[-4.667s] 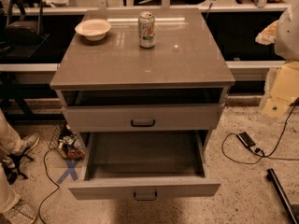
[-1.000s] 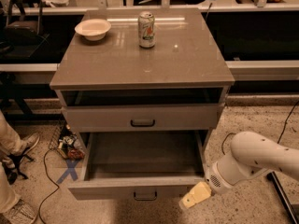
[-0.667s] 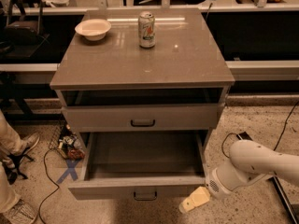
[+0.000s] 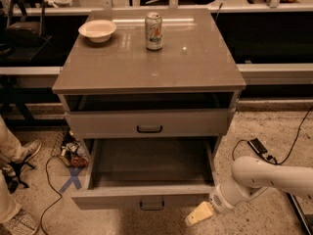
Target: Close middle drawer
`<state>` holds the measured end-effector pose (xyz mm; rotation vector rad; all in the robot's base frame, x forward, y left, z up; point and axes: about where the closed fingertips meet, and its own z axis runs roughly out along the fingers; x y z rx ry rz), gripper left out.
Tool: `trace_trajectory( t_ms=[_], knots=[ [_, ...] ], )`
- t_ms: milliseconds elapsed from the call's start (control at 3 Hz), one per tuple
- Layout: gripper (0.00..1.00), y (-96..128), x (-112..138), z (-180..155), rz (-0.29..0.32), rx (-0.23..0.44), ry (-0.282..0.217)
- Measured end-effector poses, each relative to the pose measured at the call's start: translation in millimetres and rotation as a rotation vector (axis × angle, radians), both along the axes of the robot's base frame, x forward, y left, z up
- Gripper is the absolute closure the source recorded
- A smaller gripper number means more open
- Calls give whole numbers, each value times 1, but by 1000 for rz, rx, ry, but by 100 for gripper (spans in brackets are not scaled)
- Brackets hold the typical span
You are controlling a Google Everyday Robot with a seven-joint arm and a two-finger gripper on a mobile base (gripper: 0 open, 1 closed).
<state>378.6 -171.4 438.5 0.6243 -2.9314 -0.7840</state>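
The middle drawer [image 4: 146,195] is pulled far out of the grey cabinet [image 4: 146,67] and looks empty inside. Its flat front faces me with a small dark loop handle [image 4: 151,205] at its centre. Above it, the upper drawer front [image 4: 149,123] with its own handle stands slightly out, with a dark gap over it. The lowest drawer is hidden under the open one. My gripper [image 4: 198,213], a pale yellowish tip on the white arm [image 4: 264,177], is low at the lower right, just in front of the right part of the open drawer's front and apart from it.
A white bowl [image 4: 98,30] and a drinks can [image 4: 153,31] stand on the cabinet top. A person's legs and shoes [image 4: 17,155] are at the left. Cables and a small black box [image 4: 257,146] lie on the speckled floor at the right, clutter [image 4: 73,153] at the left.
The arm came down from the right edge to the open drawer's front right corner. Over the last second the gripper sank slightly lower and to the left. The drawer has not moved.
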Motion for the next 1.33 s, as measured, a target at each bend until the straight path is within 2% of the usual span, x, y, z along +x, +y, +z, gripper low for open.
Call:
trace_trajectory(
  t_ms=[333,667,1000,1333],
  knots=[
    [42,-4,23,-21,-25,-36,-12],
    [64,-14,59,-27,-67,-75,-77],
    [88,-14,59,-27,-67,-75,-77],
    [100,-14,58,-28,-66,-75,-75]
  ],
)
